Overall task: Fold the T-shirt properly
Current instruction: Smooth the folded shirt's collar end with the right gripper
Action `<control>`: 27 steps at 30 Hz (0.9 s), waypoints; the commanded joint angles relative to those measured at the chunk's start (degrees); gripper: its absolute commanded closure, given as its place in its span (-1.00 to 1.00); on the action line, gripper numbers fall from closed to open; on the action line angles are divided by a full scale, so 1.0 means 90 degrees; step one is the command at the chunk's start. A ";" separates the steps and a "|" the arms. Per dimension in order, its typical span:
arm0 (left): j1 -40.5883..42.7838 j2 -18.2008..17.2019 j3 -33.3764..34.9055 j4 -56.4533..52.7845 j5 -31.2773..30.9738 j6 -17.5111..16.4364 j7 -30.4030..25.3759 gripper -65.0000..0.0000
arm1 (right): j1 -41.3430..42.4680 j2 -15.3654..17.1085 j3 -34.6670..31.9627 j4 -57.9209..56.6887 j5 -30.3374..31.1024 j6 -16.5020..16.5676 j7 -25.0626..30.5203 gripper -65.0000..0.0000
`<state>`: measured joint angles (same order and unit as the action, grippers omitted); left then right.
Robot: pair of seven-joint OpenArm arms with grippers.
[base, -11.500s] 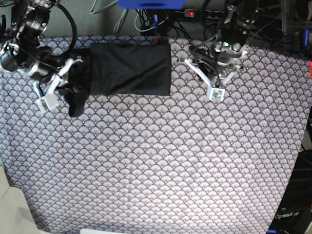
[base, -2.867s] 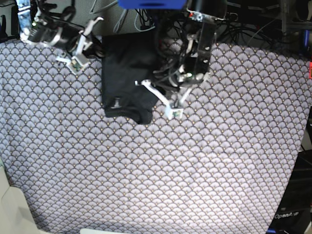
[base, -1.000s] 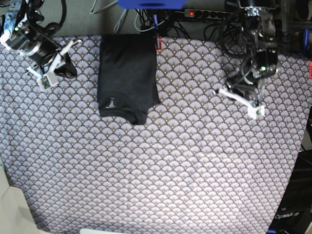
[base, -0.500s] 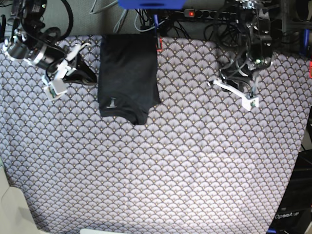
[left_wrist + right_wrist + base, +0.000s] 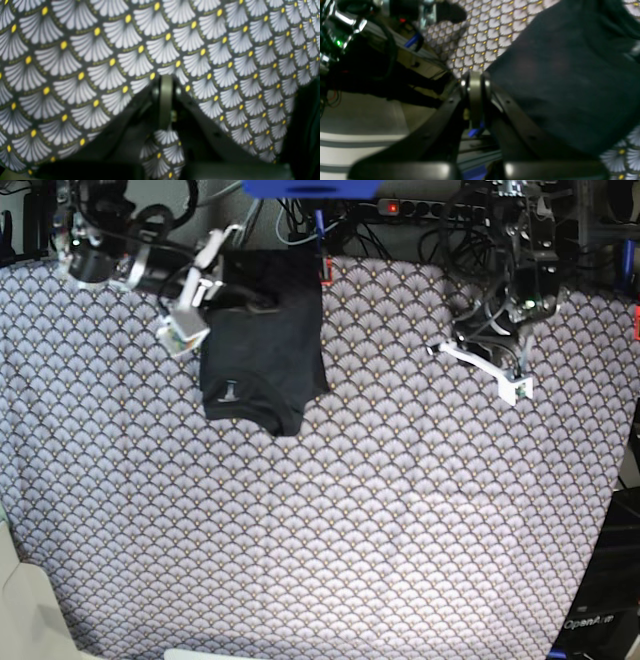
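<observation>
Even, diffuse overhead light; shadows soft. Both wrist views blurred, near foreground dark and out of focus. Base view sharper, slightly bowed edges, dim back corners.

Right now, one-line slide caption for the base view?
Folded black T-shirt lies at the far edge of the scallop-patterned cloth; right gripper shut in the air above its far part, left gripper shut, off to the side.

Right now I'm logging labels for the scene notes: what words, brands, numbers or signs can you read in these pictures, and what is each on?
"OpenArm": pale lettering on the dark stand at the base view's lower right corner.
Small pale grey mark on the black T-shirt: too small to read.
Patterned cloth: no text, only scallops with yellow dots.
Both wrist views: nothing readable.
</observation>
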<state>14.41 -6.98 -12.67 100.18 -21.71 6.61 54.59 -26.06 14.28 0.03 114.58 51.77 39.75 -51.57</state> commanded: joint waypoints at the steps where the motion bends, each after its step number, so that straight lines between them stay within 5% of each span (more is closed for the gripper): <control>1: -0.0024 -0.0049 -0.0024 0.0097 -0.0034 -0.0026 -0.0092 1.00 | 0.0019 0.0030 -0.0126 0.0050 0.0114 0.0028 0.0177 0.98; 12: -0.0014 -0.0030 -0.0033 0.0087 -0.0024 -0.0026 -0.0092 1.00 | 0.0537 -0.0029 -0.1054 -0.0917 -0.0951 0.0028 0.0636 0.99; 27: -0.0005 -0.0059 -0.0033 0.0117 -0.0024 -0.0026 -0.0092 1.00 | 0.1250 0.0244 -0.1063 -0.3643 -0.0990 0.0028 0.1652 0.98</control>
<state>14.72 -7.14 -12.82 100.07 -21.71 6.61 54.61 -14.41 15.75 -9.72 81.80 45.39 41.10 -35.09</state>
